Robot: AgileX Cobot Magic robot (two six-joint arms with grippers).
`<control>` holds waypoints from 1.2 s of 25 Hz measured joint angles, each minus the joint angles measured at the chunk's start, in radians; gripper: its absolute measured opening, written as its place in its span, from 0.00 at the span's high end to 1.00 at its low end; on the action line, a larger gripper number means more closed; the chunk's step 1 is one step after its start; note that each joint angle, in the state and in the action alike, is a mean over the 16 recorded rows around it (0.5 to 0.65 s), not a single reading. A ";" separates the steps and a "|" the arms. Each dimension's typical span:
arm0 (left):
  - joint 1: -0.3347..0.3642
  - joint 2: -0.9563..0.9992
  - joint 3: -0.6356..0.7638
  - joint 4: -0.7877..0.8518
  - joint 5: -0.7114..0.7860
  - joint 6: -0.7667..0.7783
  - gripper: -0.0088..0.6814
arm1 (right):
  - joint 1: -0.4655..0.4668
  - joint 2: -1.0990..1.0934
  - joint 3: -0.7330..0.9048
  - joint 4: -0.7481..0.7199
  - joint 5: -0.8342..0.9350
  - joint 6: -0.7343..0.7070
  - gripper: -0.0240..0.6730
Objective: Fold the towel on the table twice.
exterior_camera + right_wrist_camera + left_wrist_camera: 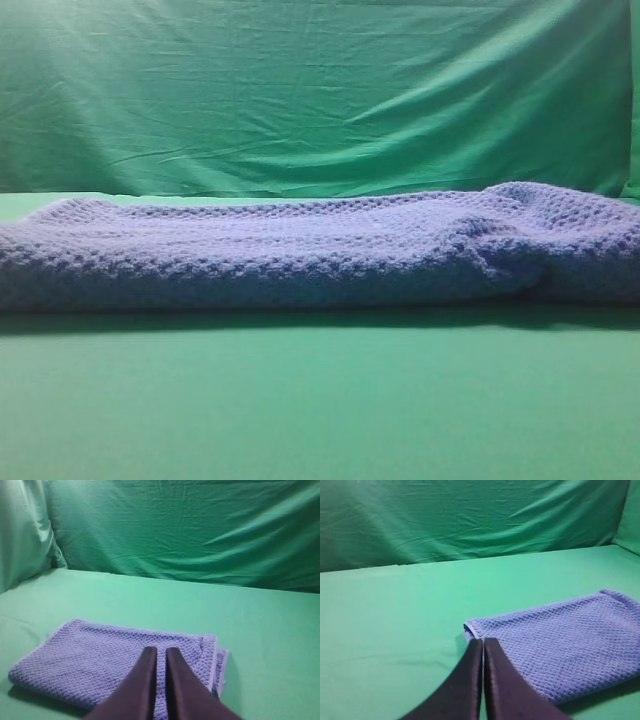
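The towel (300,250), a thick periwinkle cloth with a bumpy waffle weave, is laid folded in layers on the table (320,400). It is stretched flat across the smooth green surface, with a raised rumple towards its right end.

Bumpy waffle-weave cloth towel (300,250) on smooth matt green table (320,400).

From my remote station, the right wrist camera shows the right end effector (160,652) at the bottom centre of the frame, its two dark fingers (145,680) standing nearly together with a thin gap between them, over the folded periwinkle towel (90,665). The towel lies across the lower left on the green worktop (270,645), layered edges showing at its right end. A wrinkled green backdrop (190,530) fills the top.
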 joint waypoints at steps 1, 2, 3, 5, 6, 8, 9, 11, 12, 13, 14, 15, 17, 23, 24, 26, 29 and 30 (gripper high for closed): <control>0.000 0.000 0.010 0.006 -0.016 0.000 0.99 | 0.000 0.000 0.020 0.000 -0.029 0.000 0.91; 0.000 0.000 0.023 0.011 -0.033 0.000 0.99 | 0.000 0.000 0.042 0.000 -0.062 0.000 0.90; 0.000 0.000 0.038 0.016 -0.051 0.000 0.99 | 0.000 0.000 0.066 0.000 -0.098 -0.001 0.90; 0.000 0.000 0.074 0.026 -0.090 -0.001 0.99 | 0.000 0.000 0.115 -0.001 -0.175 -0.001 0.90; 0.000 0.000 0.095 0.030 -0.111 -0.001 0.99 | 0.000 0.000 0.141 -0.001 -0.214 -0.001 0.90; 0.000 0.000 0.140 0.038 -0.154 -0.001 0.99 | 0.000 0.000 0.191 0.000 -0.291 -0.002 0.90; 0.000 0.000 0.163 0.039 -0.175 -0.001 0.99 | 0.000 0.000 0.215 0.000 -0.327 -0.002 0.90; 0.000 0.000 0.212 0.039 -0.215 -0.001 0.99 | 0.000 0.000 0.256 0.000 -0.394 -0.002 0.90; 0.000 0.000 0.236 0.037 -0.232 -0.001 0.99 | 0.000 0.000 0.275 0.001 -0.424 -0.002 0.90; 0.000 0.000 0.258 0.034 -0.248 -0.001 0.99 | 0.000 0.000 0.291 0.001 -0.450 -0.002 0.90; 0.000 0.000 0.279 0.031 -0.261 -0.001 0.99 | 0.000 0.000 0.304 0.002 -0.473 -0.002 0.90; 0.000 0.000 0.297 0.028 -0.271 -0.001 0.99 | 0.000 0.000 0.316 0.002 -0.491 -0.002 0.90; 0.000 0.000 0.328 0.021 -0.287 -0.001 0.99 | 0.000 0.000 0.334 0.003 -0.515 -0.002 0.90; 0.000 0.000 0.371 0.001 -0.300 -0.001 0.99 | 0.000 0.000 0.353 0.006 -0.540 -0.002 0.90; 0.000 0.000 0.372 -0.003 -0.299 -0.001 0.99 | 0.000 0.000 0.353 0.007 -0.540 -0.002 0.90; 0.000 0.000 0.374 -0.007 -0.297 -0.001 0.99 | 0.000 0.000 0.354 0.007 -0.533 -0.002 0.90; 0.000 0.000 0.379 -0.010 -0.295 -0.001 0.99 | 0.000 0.000 0.354 0.007 -0.503 -0.002 0.90; 0.000 0.000 0.382 -0.010 -0.294 -0.001 0.99 | 0.000 0.000 0.354 0.007 -0.490 -0.002 0.90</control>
